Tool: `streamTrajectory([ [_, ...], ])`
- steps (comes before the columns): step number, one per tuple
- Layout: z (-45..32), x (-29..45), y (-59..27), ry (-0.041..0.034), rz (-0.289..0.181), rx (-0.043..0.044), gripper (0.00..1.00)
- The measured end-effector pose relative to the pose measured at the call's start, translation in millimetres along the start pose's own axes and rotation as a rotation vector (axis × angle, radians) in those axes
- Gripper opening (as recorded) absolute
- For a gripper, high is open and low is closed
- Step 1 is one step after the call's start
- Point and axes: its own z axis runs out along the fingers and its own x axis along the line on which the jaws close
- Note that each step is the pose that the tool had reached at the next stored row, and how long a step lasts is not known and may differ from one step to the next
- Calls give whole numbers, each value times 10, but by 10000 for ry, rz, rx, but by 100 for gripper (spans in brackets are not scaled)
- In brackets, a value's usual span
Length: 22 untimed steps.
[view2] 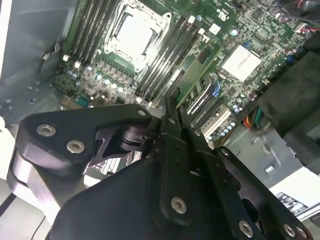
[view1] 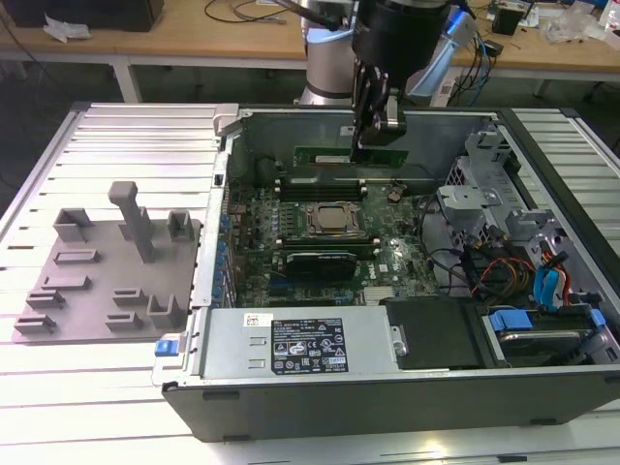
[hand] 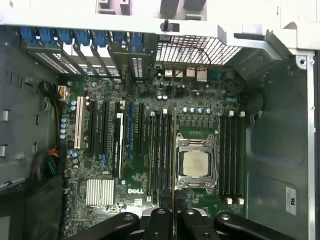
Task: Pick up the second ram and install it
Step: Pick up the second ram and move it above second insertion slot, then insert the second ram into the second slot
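Jaws pinch the second ram, partly hidden behind the gripper, above the motherboard.

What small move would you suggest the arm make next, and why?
Probably ease straight down a little. The gripper holds the second ram on edge above the memory slots beside the processor, running along them in the first wrist view, but not yet seated. Whether it sits over one slot is hard to tell, so go slowly.
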Motion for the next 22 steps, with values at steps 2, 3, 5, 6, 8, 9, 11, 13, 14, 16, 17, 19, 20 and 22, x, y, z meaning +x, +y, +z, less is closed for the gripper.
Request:
streamTrajectory([
  [2,63,4,-20,-1,0,-8,11],
  [3,106,7,-30,-1,0,-13,11],
  [5,172,11,-45,-1,0,-20,11],
  [6,213,13,-58,-1,1,-23,11],
  [8,294,19,-89,-1,2,-32,11],
  [9,324,21,-100,-3,2,-36,11],
  [11,393,25,-117,-3,3,-42,11],
  [13,406,26,-119,1,2,-43,11],
  [14,408,26,-119,-2,2,-42,11],
  [16,408,26,-119,-1,2,-42,11],
  [17,408,26,-119,-2,2,-42,11],
  [19,409,26,-119,-2,2,-42,11],
  [20,409,26,-119,-2,2,-42,11],
  [22,409,26,-119,-2,2,-42,11],
])
